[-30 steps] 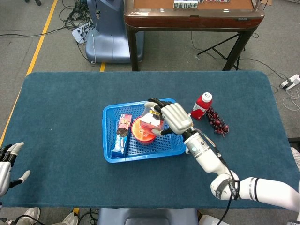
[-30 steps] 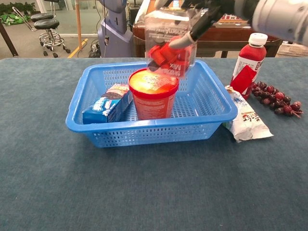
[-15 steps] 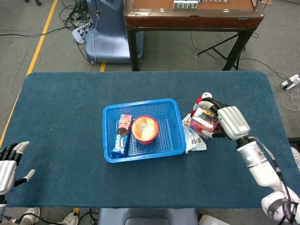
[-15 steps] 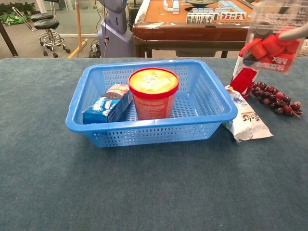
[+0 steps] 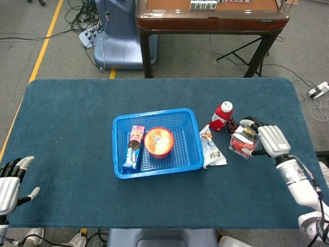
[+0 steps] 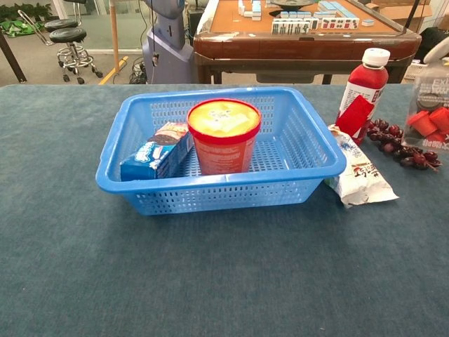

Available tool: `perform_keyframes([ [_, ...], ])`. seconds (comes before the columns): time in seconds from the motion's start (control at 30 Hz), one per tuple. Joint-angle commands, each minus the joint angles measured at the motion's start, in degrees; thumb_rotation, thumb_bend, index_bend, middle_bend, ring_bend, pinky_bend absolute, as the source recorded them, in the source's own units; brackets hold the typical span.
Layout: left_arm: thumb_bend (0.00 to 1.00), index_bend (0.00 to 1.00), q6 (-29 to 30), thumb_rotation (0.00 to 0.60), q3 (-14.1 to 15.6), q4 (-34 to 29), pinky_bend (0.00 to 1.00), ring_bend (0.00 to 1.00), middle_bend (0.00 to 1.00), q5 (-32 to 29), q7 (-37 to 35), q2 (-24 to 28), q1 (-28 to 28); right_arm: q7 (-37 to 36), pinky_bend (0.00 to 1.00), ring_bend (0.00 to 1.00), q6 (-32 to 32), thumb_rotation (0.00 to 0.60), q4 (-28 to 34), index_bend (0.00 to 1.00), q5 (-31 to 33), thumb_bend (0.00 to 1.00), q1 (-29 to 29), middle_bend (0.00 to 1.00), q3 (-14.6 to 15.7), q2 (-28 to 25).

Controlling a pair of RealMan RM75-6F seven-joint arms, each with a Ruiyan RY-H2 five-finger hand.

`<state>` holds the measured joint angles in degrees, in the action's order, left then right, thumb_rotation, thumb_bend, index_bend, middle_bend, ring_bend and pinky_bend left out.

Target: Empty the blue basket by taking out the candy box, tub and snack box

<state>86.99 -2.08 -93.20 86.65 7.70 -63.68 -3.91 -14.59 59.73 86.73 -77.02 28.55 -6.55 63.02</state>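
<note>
Head view: your right hand [image 5: 271, 140] sits at right-centre of frame, outside the blue basket [image 5: 119, 128], fingers wrapped round the candy box [image 5: 242, 143], a clear pack w/ red pieces inside. The box is just right of the red bottle [image 5: 221, 116] & over the dark grapes [image 5: 232, 125]; can't tell if it's touching the table. In chest view the candy box [image 6: 429, 121] shows at the far right edge, above the grapes [image 6: 403, 140], w/ only a bit of finger visible over it.

The tub [image 5: 159, 141], red w/ orange lid, stands upright near the basket's middle; chest view shows the tub [image 6: 224, 135] in the same spot, centre of frame. The snack box [image 5: 133, 147] lies along the basket's left side, just beside the tub. Both are inside the basket.

A white snack packet [image 5: 210, 150] lies on the table b/w basket & bottle, touching the basket's right rim.

Your left hand [image 5: 10, 178] is at the lower left corner, over the table edge, fingers apart, holding nothing.
</note>
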Motion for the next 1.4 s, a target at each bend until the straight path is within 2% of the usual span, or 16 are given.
perform_keyframes([
  [0.03, 0.22, 0.15, 0.1, 0.600, 0.0, -0.1, 0.12, 0.12, 0.18, 0.1, 0.0, 0.0, 0.0, -5.1, 0.57, 0.35, -1.6, 0.600, -5.4, 0.52, -2.4, 0.39, -0.2, 0.35, 1.4, 3.7],
  [0.17, 0.22, 0.15, 0.5, 0.600, 0.0, -0.2, 0.12, 0.12, 0.18, 0.2, -0.1, 0.1, 0.2, -8.7, 0.49, 0.28, -1.9, 0.600, -8.8, 0.40, -5.1, 0.36, 0.3, 0.30, 2.2, 5.4],
  [0.23, 0.22, 0.15, 0.5, 0.600, 0.0, -0.2, 0.11, 0.12, 0.18, 0.2, -0.1, 0.1, 0.2, -9.8, 0.42, 0.22, -2.1, 0.600, -9.5, 0.31, -6.0, 0.34, 0.5, 0.24, 2.5, 5.5],
  [0.33, 0.22, 0.15, 0.6, 0.600, 0.0, -0.2, 0.10, 0.12, 0.18, 0.1, -0.2, 0.2, 0.3, -10.4, 0.34, 0.15, -2.1, 0.600, -9.9, 0.18, -7.0, 0.30, 0.4, 0.16, 3.1, 5.0],
  [0.53, 0.22, 0.15, 0.5, 0.600, -0.1, 0.0, 0.10, 0.12, 0.18, 0.2, -0.3, 0.2, 0.2, -10.6, 0.24, 0.05, -0.7, 0.600, -8.6, 0.01, -7.7, 0.24, -0.6, 0.04, 3.6, 2.7],
  [0.63, 0.22, 0.15, 0.6, 0.600, -0.1, -0.1, 0.10, 0.12, 0.18, 0.6, -0.3, 0.2, 0.0, -10.8, 0.20, 0.02, 0.2, 0.600, -7.4, 0.00, -8.0, 0.21, -1.1, 0.00, 3.6, 1.2],
  [0.77, 0.22, 0.15, 0.6, 0.600, 0.0, -0.1, 0.10, 0.12, 0.18, 0.7, 0.0, 0.1, 0.0, -10.4, 0.17, 0.00, 1.2, 0.600, -5.6, 0.00, -8.9, 0.19, -1.7, 0.00, 3.9, -0.9],
  [0.87, 0.22, 0.15, 0.6, 0.600, 0.0, -0.3, 0.10, 0.12, 0.18, 0.8, 0.1, 0.1, 0.0, -11.0, 0.17, 0.00, 4.4, 0.600, -3.1, 0.00, -10.6, 0.17, -2.4, 0.00, 3.6, -2.2],
  [1.07, 0.22, 0.15, 0.9, 0.600, -0.1, -0.4, 0.10, 0.12, 0.18, 0.7, 0.3, 0.2, 0.1, -8.5, 0.17, 0.00, 7.9, 0.600, 4.4, 0.00, -15.2, 0.15, -1.4, 0.05, 2.7, -4.9],
  [1.23, 0.22, 0.15, 0.9, 0.600, 0.1, -0.5, 0.10, 0.12, 0.18, 1.0, 0.4, 0.2, 0.1, -5.5, 0.17, 0.01, 3.0, 0.600, 11.0, 0.00, -14.9, 0.12, 2.7, 0.06, 1.0, -5.1],
  [1.4, 0.22, 0.15, 1.5, 0.600, 0.2, -0.5, 0.10, 0.12, 0.18, 1.3, 0.0, 0.3, 0.4, -0.3, 0.17, 0.01, -7.0, 0.600, 13.2, 0.00, -9.6, 0.07, 9.6, 0.05, -1.9, -1.3],
])
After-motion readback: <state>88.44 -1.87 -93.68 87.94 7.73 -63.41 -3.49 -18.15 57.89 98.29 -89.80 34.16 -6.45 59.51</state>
